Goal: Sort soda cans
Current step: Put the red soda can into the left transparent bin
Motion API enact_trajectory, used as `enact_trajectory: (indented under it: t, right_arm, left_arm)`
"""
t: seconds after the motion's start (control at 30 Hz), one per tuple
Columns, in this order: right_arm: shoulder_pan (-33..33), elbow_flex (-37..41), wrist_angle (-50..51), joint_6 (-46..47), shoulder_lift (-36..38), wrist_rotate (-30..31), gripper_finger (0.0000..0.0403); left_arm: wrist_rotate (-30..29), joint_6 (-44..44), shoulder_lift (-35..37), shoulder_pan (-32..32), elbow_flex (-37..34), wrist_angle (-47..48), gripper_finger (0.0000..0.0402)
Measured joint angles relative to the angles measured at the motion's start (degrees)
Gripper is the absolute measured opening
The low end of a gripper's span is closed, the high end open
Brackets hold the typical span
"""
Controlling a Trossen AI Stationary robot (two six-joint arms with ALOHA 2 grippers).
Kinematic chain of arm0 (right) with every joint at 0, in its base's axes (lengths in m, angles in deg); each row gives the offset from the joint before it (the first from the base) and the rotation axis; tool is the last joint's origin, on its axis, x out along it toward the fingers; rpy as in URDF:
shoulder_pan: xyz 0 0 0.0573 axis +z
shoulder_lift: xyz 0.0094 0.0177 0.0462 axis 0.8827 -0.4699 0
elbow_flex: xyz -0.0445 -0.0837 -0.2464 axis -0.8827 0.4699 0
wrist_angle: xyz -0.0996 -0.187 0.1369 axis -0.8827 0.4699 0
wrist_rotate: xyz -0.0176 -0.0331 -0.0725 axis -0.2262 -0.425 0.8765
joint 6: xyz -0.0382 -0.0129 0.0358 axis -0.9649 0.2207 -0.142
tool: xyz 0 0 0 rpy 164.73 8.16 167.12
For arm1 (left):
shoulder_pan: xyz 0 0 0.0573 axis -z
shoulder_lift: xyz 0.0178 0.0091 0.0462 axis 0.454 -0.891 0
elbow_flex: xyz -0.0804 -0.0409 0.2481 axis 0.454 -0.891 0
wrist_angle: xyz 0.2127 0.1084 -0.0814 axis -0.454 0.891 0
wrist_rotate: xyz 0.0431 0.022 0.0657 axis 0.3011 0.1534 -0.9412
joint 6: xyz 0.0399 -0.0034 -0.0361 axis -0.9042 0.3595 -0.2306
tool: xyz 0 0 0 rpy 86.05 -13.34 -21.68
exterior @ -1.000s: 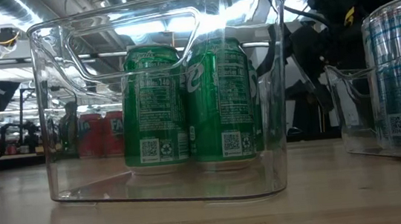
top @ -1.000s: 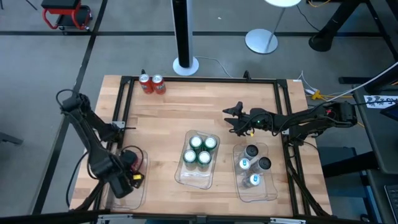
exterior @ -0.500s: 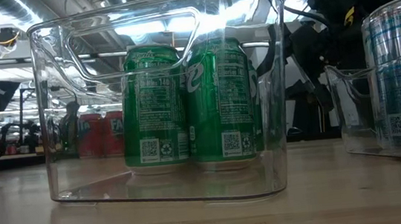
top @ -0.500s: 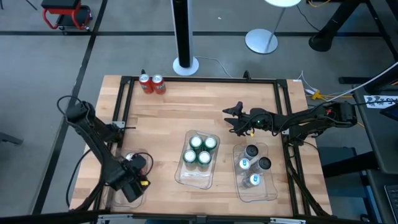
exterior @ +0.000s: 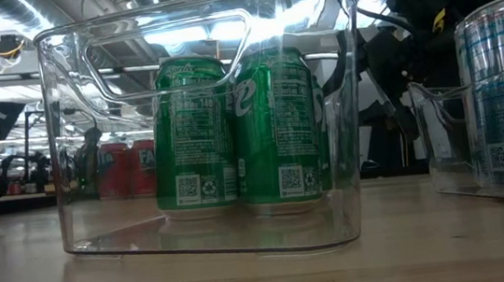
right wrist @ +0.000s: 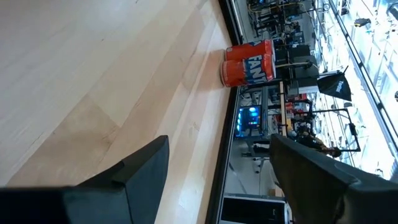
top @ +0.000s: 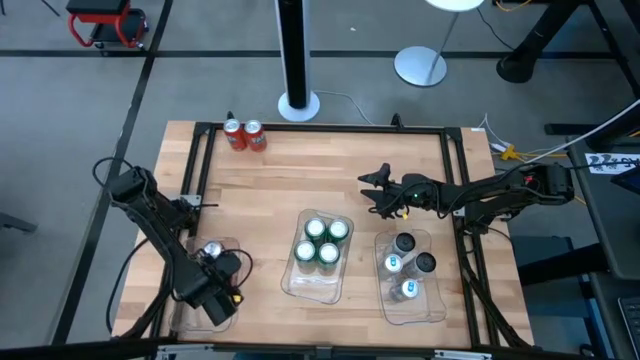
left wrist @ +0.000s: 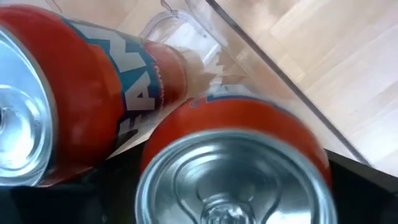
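My left gripper is low over the clear left tray near the table's front left corner, open around a red can. A second red can stands beside it in the tray; its silver top shows in the high view. Two more red cans stand on the table's far left, also in the right wrist view. My right gripper is open and empty above the table, right of centre. My left gripper comes at the red can from above, pointing down; the can's silver top faces the wrist camera. Dark fingers flank its sides. Any place of contact lies outside the frame. Whether the can stands on the tray floor, I cannot tell.
The middle tray holds several green cans, seen close in the low view. The right tray holds several silver cans. Bare wood lies across the table's far half. A black frame runs around the table.
My left gripper has gone lower and a little right over the left tray, uncovering the silver top of a standing red can behind it. In the low view the left tray's wall has come farther into the picture.
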Motion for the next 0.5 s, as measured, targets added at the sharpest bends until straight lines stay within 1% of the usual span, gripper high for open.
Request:
enact_trajectory:
  t: [0.13,0.23,0.37,0.5]
  right_arm:
    - [0.0,0.0,0.0,0.0,0.0,0.0,0.0278]
    - [0.0,0.0,0.0,0.0,0.0,0.0,0.0278]
    - [0.0,0.0,0.0,0.0,0.0,0.0,0.0278]
    - [0.0,0.0,0.1,0.0,0.0,0.0,0.0278]
  left_arm:
    - [4.0,-3.5,0.0,0.0,0.4,0.3,0.0365]
    - [5.6,-3.2,0.3,0.0,1.3,2.9,0.0366]
    - [5.7,-2.9,0.7,0.0,4.4,9.1,0.0367]
    - [4.1,-3.2,0.8,0.0,8.5,14.8,0.0367]
